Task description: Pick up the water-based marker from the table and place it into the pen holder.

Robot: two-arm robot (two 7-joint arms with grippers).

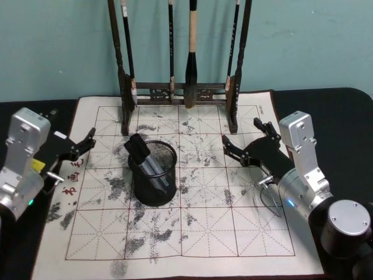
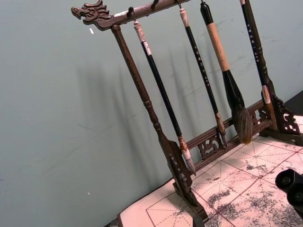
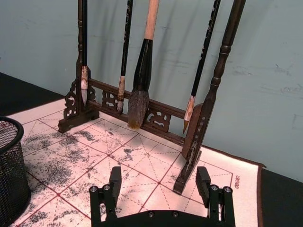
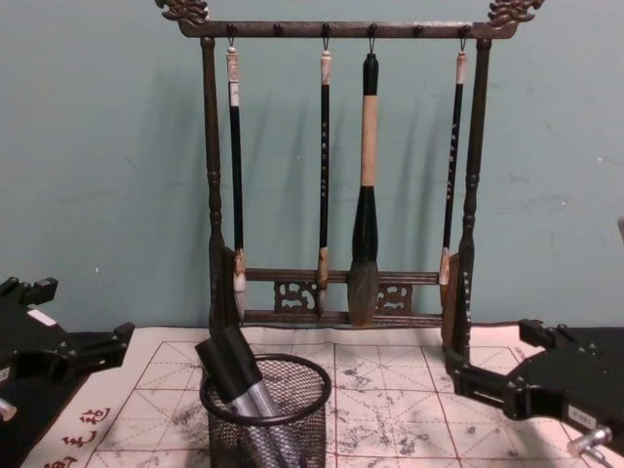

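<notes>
We see the right gripper (image 1: 249, 140) at centre right of the head view, fingers spread wide, holding nothing. The left gripper (image 1: 86, 144), centre left, gapes empty too. The marker (image 1: 147, 160) leans inside the pen holder (image 1: 152, 174).

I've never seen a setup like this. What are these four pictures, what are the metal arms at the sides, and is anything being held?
It is a robot with two arms, each ending in a claw. One picture looks down from its head, one forward from its chest, two from its wrists. The left claw and right claw hover open and empty at either side of an ink-stained practice mat. On it stands a black mesh pen holder with a marker leaning inside. Behind is a wooden brush rack with four hanging brushes.
</notes>
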